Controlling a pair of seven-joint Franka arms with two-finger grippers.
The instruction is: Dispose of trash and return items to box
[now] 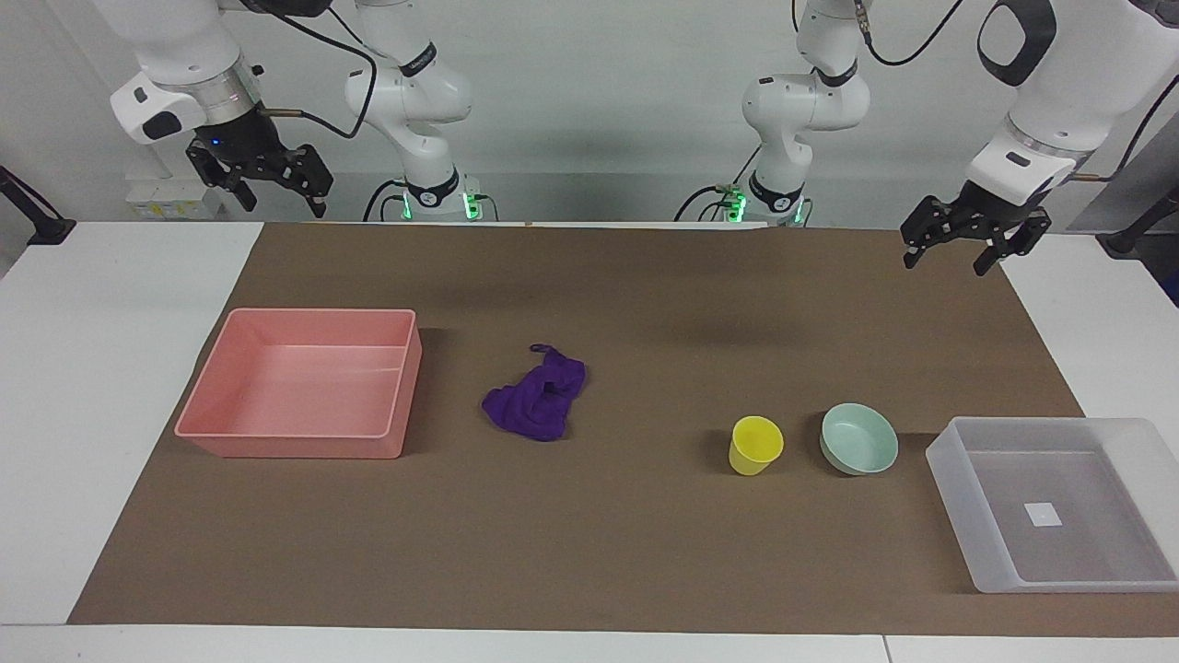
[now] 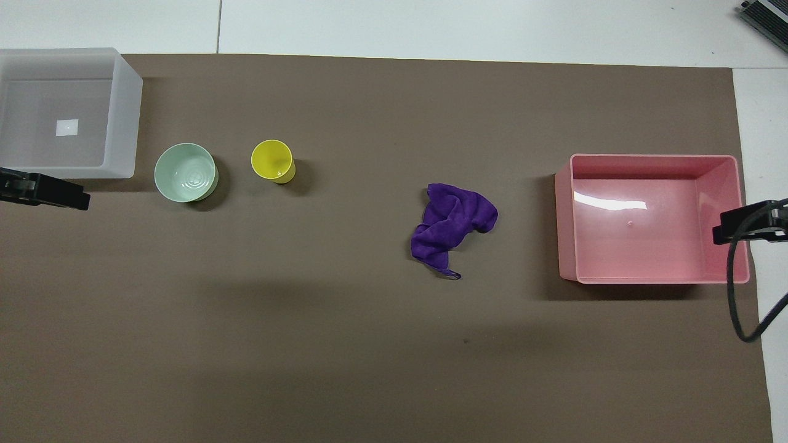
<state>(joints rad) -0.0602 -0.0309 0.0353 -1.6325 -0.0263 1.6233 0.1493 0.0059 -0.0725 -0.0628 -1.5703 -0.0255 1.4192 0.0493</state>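
Observation:
The purple rag (image 1: 537,402) lies crumpled in the middle of the brown mat, also in the overhead view (image 2: 452,224). The yellow cup (image 1: 755,445) (image 2: 273,161) stands upright beside the mint bowl (image 1: 858,438) (image 2: 185,172). The translucent box (image 1: 958,470) (image 2: 126,123) sits empty at the left arm's end, beside the bowl. My left gripper (image 1: 944,265) (image 2: 46,191) hangs open and empty, raised over the mat by the box's wall. My right gripper (image 1: 285,207) (image 2: 748,223) hangs open and empty, high over the pink bin's outer rim.
The pink bin (image 1: 304,448) (image 2: 563,215) sits empty at the right arm's end of the mat, beside the rag. A black cable (image 2: 735,295) loops down from the right gripper. White table borders the mat on three sides.

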